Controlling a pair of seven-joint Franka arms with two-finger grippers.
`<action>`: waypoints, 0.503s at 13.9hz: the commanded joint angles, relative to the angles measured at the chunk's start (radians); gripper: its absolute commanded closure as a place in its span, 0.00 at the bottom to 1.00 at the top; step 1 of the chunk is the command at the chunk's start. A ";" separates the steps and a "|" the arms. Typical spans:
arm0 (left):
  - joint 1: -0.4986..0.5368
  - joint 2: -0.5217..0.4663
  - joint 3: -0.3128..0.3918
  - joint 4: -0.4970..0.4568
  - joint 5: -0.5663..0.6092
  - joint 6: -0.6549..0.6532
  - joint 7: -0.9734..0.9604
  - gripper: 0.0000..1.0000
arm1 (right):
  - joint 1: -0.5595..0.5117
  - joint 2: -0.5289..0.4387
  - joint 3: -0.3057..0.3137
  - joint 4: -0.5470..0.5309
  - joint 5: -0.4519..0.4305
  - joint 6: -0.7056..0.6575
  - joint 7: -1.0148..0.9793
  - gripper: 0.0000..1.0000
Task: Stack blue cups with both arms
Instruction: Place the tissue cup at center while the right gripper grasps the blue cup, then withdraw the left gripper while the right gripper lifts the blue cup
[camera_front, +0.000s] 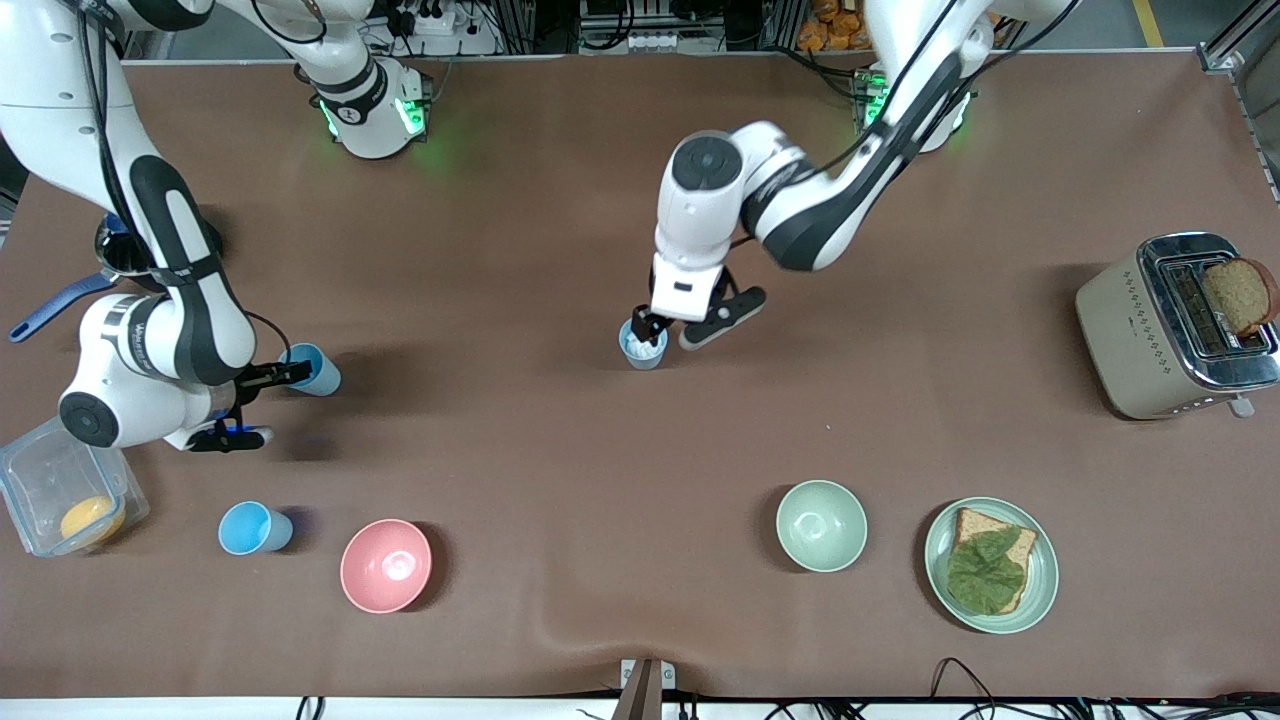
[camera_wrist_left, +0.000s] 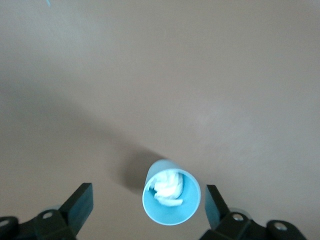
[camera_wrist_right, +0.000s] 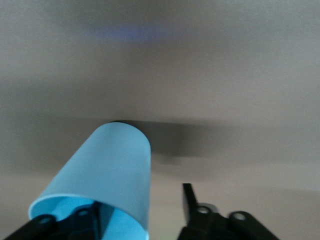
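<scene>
Our left gripper (camera_wrist_left: 149, 205) has its fingers (camera_wrist_left: 80, 202) spread wide on either side of a blue cup (camera_wrist_left: 171, 198), touching neither wall. This cup stands upright mid-worktop (camera_front: 560, 250) with something white crumpled inside it.

Our right gripper (camera_wrist_right: 145, 212) has one finger inside the rim of a second blue cup (camera_wrist_right: 107, 172) and the other outside; whether they have clamped the wall yet we cannot tell. This cup sits toward the right arm's end of the worktop.

A third blue cup (camera_front: 254, 527) stands nearer the front camera, beside the pink bowl (camera_front: 386, 565), well apart from both grippers.

We judge these cups light, thin-walled and smooth: easy to tip or squeeze out of round. Pinching the wall at the rim, one finger inside, suits them better than a hard squeeze across the tapered body, where they could slip.
</scene>
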 joint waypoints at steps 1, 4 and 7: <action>0.092 -0.126 -0.003 -0.026 0.024 -0.085 0.108 0.00 | 0.013 -0.002 0.006 0.006 -0.013 0.001 0.013 1.00; 0.230 -0.220 -0.003 -0.024 -0.033 -0.197 0.438 0.00 | 0.011 -0.016 0.007 0.015 -0.015 -0.001 -0.001 1.00; 0.424 -0.274 -0.003 -0.024 -0.134 -0.262 0.830 0.00 | 0.013 -0.053 0.013 0.039 -0.013 -0.033 -0.010 1.00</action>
